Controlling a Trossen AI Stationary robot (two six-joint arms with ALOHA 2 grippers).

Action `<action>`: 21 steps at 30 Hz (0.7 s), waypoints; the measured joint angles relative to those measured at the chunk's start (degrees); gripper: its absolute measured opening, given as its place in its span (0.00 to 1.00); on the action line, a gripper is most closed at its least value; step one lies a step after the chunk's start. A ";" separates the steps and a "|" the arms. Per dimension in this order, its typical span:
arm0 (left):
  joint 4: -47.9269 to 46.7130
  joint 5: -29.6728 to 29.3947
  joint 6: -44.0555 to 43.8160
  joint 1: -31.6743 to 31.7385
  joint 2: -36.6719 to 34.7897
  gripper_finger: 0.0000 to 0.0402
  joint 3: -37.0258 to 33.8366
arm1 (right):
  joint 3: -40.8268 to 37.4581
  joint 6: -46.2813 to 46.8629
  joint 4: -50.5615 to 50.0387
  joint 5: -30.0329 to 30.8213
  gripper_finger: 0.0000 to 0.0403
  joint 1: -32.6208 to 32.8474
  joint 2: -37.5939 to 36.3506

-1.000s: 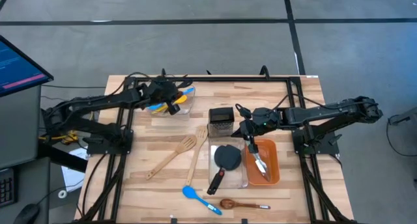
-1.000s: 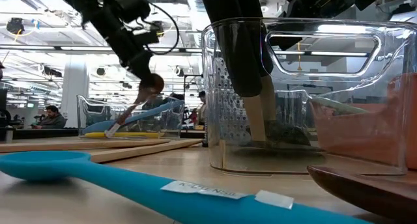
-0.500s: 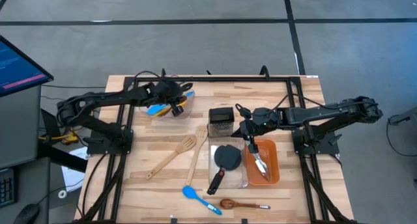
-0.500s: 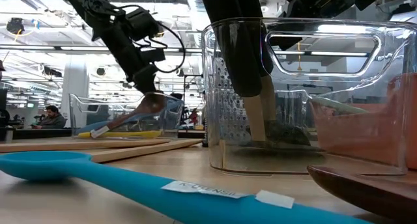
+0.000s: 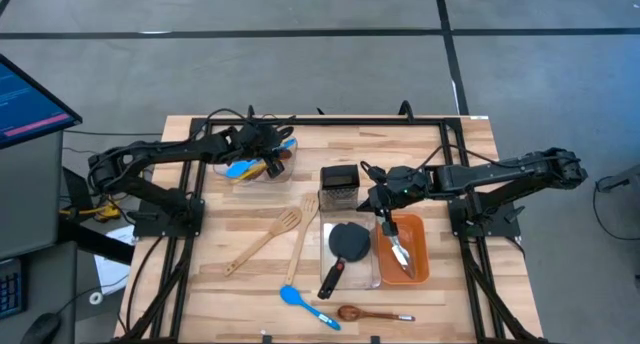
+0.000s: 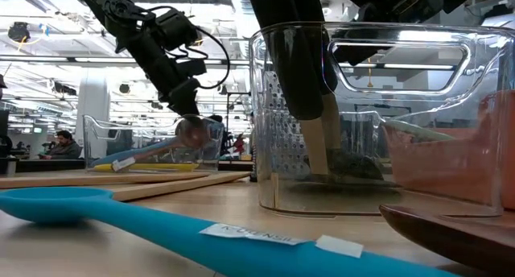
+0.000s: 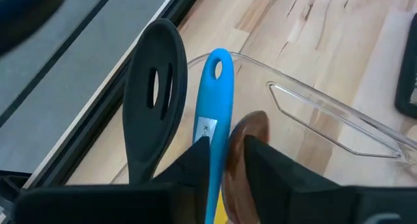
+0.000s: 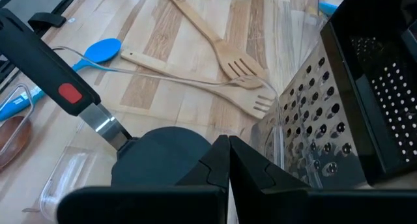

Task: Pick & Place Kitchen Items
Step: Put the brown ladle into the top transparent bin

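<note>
My left gripper point(image 5: 267, 164) hangs over a clear bin point(image 5: 285, 172) at the table's far left, its fingers apart. Between them the left wrist view shows the bowl of a brown wooden spoon point(image 7: 249, 129). That spoon slants in the bin, bowl end high point(image 6: 191, 133), handle end low. A blue spoon point(image 7: 215, 97) and a black slotted spoon point(image 7: 154, 100) lie in the same bin. My right gripper point(image 5: 378, 197) is shut above a black turner point(image 8: 159, 155), which lies in a second clear bin point(image 5: 372, 276) at mid-table. My left gripper's fingers point(image 7: 267, 165) slant down from the table's left and stand on either side of the brown spoon's bowl point(image 7: 249, 129). Whether either finger touches the bowl, I cannot tell.
A steel box grater point(image 5: 340, 184) stands beside the turner's bin. An orange tray point(image 5: 420, 259) with metal tongs point(image 5: 399, 252) sits to its right. Two wooden slotted spatulas point(image 5: 268, 237) lie at mid-table; a blue spoon point(image 5: 304, 304) and a brown spoon point(image 5: 368, 312) lie near the front edge.
My left gripper has come down and moved toward the table's right, into the far-left bin, carrying the brown spoon. The spoon's bowl end has sunk to about rim height, so the spoon slants less steeply, and its handle end now lies low in the bin.
</note>
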 joint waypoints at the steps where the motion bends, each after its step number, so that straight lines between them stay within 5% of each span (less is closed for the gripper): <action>1: 0.00 0.00 -0.03 0.00 0.00 0.22 0.00 | 0.00 0.00 0.00 -0.01 0.00 0.00 0.00; 11: 0.58 -0.11 0.66 -0.02 -1.44 0.30 0.07 | 0.00 0.00 0.02 0.01 0.00 0.02 0.00; 21: 1.17 -0.22 -1.83 -1.51 -13.22 0.23 0.09 | 0.00 0.00 0.57 -0.01 0.00 0.02 0.00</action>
